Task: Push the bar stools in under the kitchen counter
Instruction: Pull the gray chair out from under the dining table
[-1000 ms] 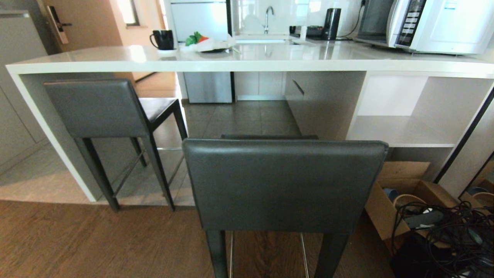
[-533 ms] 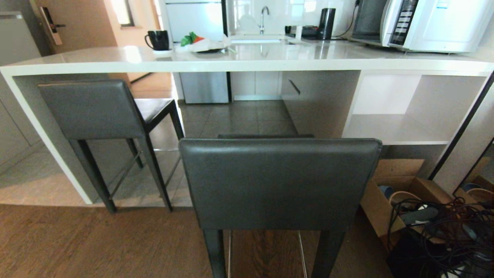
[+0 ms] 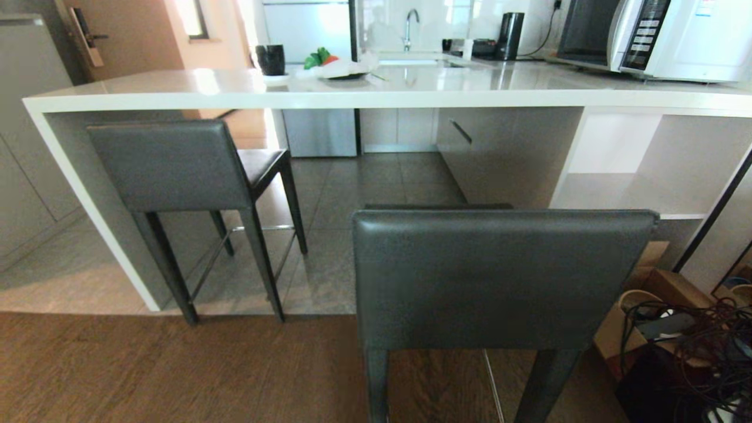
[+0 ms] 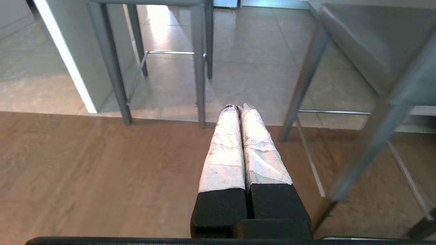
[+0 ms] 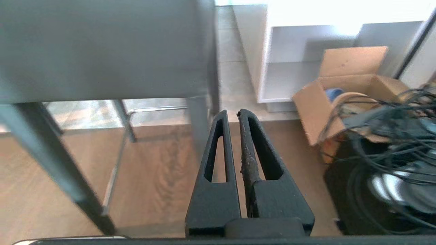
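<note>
Camera swung left; leather-backed near stool (image 3: 502,279) sits rightward. Taped left claw (image 4: 237,108) and black right claw (image 5: 232,113) clenched, empty.

We see daylight pouring in from the far kitchen side, glaring off the long glossy white stone counter top (image 3: 411,88) and washing out the white open shelf (image 5: 306,51) in the right wrist view. The dark grey leather stool backrest (image 3: 505,279) nearest us sits in shade. Straight edges bow toward the head view's borders. The close stool's slim dark legs (image 4: 371,153) smear with blur in both wrist views.
</note>
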Available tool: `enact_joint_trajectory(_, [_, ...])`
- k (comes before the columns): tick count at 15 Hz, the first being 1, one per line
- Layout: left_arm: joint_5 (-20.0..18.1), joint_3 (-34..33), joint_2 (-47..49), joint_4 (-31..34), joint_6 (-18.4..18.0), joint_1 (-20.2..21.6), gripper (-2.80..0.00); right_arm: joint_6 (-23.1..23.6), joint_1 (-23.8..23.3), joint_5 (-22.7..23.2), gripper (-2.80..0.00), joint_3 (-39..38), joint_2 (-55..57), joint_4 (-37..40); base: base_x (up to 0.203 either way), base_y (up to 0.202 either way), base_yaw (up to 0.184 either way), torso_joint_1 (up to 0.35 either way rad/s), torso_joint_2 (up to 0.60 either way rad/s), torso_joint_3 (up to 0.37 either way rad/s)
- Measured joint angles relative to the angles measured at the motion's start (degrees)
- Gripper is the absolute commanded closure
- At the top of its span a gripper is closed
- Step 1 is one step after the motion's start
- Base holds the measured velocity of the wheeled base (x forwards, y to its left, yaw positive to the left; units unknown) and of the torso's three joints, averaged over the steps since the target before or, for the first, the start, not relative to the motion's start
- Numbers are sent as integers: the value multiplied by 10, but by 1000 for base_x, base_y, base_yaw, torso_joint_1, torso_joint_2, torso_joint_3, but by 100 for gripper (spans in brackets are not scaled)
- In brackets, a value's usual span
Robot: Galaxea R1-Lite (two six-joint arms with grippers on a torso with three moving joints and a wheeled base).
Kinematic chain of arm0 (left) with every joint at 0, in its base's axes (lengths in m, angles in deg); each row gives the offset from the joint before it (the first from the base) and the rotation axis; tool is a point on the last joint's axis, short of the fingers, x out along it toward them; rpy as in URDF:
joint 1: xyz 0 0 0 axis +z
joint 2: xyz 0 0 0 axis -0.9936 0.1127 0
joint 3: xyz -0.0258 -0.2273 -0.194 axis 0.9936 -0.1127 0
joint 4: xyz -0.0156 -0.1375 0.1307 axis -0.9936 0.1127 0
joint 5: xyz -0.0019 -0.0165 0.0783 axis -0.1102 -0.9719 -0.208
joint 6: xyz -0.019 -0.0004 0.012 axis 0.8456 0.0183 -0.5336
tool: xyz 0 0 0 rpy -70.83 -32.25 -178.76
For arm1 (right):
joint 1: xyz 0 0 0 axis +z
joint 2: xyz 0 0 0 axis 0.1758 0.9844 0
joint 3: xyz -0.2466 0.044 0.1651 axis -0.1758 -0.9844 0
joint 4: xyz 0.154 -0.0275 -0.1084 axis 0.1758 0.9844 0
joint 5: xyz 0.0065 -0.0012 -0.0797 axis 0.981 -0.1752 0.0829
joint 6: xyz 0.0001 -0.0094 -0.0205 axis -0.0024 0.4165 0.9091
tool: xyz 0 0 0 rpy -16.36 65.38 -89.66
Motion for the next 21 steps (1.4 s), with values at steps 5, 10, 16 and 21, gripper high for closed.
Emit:
enact_joint_trajectory(5, [0,0,0,0,0,0,0,0,0,0,0,0,0,1,0,200,0,3,5,1])
enact_joint_trajectory(10, [0,0,0,0,0,0,0,0,0,0,0,0,0,1,0,196,-2,5,1,2])
enact_joint_trajectory(16, [0,0,0,0,0,0,0,0,0,0,0,0,0,0,0,197,-2,1,2,2])
enact_joint_trajectory(21, [0,0,0,0,0,0,0,-1,0,0,0,0,0,1,0,197,-2,0,1,4])
